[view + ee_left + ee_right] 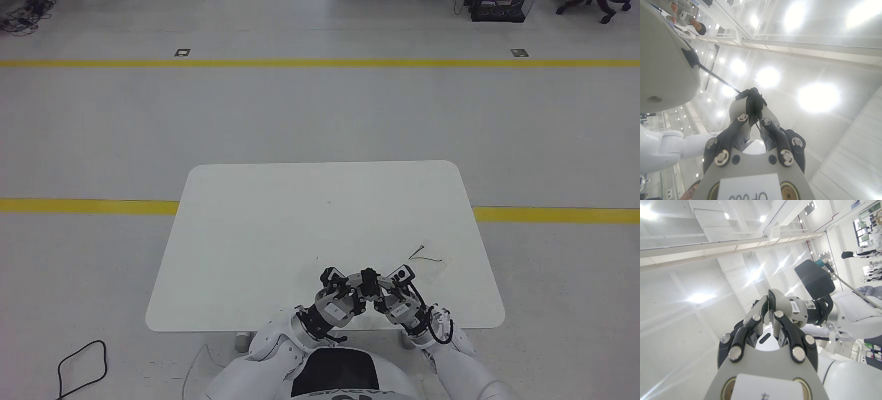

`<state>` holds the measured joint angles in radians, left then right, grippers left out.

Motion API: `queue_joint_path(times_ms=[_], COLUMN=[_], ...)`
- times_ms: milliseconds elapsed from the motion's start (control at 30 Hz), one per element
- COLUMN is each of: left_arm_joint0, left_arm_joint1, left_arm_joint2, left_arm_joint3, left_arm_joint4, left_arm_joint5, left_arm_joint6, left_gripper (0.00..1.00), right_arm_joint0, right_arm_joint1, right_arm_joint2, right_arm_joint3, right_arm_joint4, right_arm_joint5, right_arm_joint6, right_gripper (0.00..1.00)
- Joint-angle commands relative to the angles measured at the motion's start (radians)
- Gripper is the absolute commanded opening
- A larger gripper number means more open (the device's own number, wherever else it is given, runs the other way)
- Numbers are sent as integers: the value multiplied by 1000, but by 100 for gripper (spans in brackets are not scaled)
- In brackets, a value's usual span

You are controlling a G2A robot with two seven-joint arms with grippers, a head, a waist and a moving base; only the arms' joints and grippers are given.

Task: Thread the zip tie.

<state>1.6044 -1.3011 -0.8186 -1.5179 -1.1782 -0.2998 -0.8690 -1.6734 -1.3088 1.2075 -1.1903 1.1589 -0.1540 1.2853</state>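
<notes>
Over the near edge of the white table [300,220], both grippers are held tips-up, nearly touching. The left gripper [753,98] is pinched shut; whether a zip tie runs from the fingertips [738,108], and where its far end would be, cannot be made out. The right gripper [768,298] is pressed closed, nothing discernible between its pads [770,308]. A thin dark strand [425,257] is noted on the table nearby.

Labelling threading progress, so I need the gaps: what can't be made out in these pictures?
- Top view: the zip tie on the table is too small to tell head from tail.
- Left wrist view: the left gripper has its jaws shut; dark material at their tips hides whether a tie is held.
- Right wrist view: the right gripper has its jaws shut; its pads hide anything between them.
</notes>
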Motion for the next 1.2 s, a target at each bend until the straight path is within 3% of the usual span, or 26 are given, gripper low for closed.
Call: queue_joint_path(times_ms=[0,233,400,433,467,500,533,567,867,967,1100,1167], left_arm_joint0=[0,0,0,0,0,0,0,0,0,9,43,71], left_arm_joint1=[0,0,0,0,0,0,0,0,0,-2,2,5], left_arm_joint2=[0,0,0,0,0,0,0,0,0,3,-25,-51], left_arm_joint3=[0,0,0,0,0,0,0,0,-1,-29,-69,-117], left_arm_joint4=[0,0,0,0,0,0,0,0,2,-6,-40,-58], left_arm_joint5=[0,0,0,0,0,0,0,0,0,-9,-40,-40], left_arm_joint6=[0,0,0,0,0,0,0,0,13,51,130,162], left_gripper=[0,0,0,0,0,0,0,0,0,0,0,0], right_arm_joint0=[0,1,0,-3,-7,-11,-17,-28,-28,-30,-54,-67], right_arm_joint1=[0,4,13,15,18,20,23,25,25,30,38,41], right_arm_joint2=[3,16,55,71,84,99,115,134,134,160,216,251], right_arm_joint3=[2,17,24,18,10,-3,-22,-50,-50,-83,-138,-162], right_arm_joint4=[1,-16,-43,-39,-38,-33,-26,-10,-10,-90,-126,-155], right_arm_joint5=[-3,-17,-57,-63,-70,-80,-91,-112,-112,-186,-186,-186], right_arm_joint6=[-4,-25,-54,-55,-55,-54,-48,-28,-28,-94,-121,-143], right_gripper=[0,0,0,7,35,76,100,100,100,100,100,100])
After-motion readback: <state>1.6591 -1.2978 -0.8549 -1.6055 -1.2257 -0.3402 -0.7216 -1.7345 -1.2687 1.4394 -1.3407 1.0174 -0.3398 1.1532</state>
